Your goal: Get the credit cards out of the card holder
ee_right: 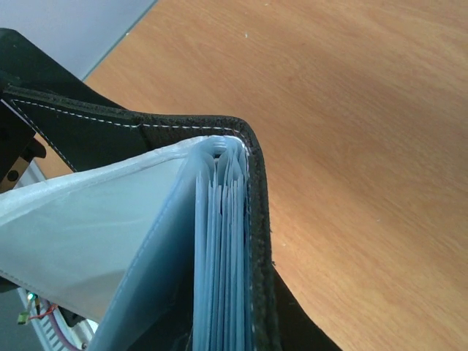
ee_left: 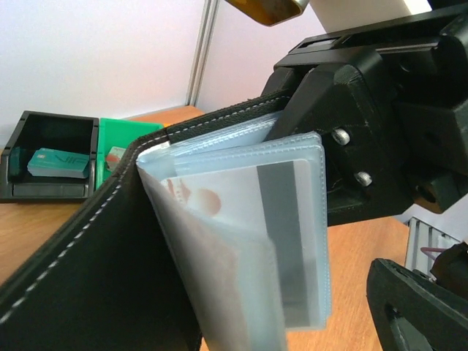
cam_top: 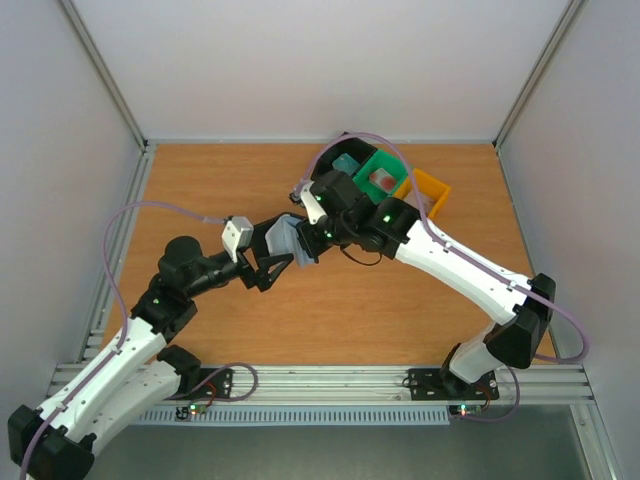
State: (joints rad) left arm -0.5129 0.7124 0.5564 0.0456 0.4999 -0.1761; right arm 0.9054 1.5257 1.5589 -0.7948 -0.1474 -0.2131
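The card holder (cam_top: 300,243) hangs open above the table's middle, black cover (ee_left: 88,278) out, pale blue pockets (ee_right: 219,256) fanned. My right gripper (cam_top: 314,232) is shut on its far side (ee_left: 300,117). A whitish credit card (ee_left: 241,212) with a grey stripe sits inside a clear pocket. My left gripper (cam_top: 282,252) stands open around the pockets; one black finger (ee_left: 417,307) shows at lower right, the other is hidden behind the cover. A teal credit card (ee_left: 58,162) lies in the black tray (ee_left: 22,146), a red one (ee_left: 115,155) in the green tray (ee_left: 128,131).
Three trays stand at the back right of the table: black (cam_top: 335,152), green (cam_top: 388,165) and orange (cam_top: 432,190). A metal frame rail runs along the table's left edge (cam_top: 130,220) and near edge (cam_top: 330,378). Both arms meet over the table's middle.
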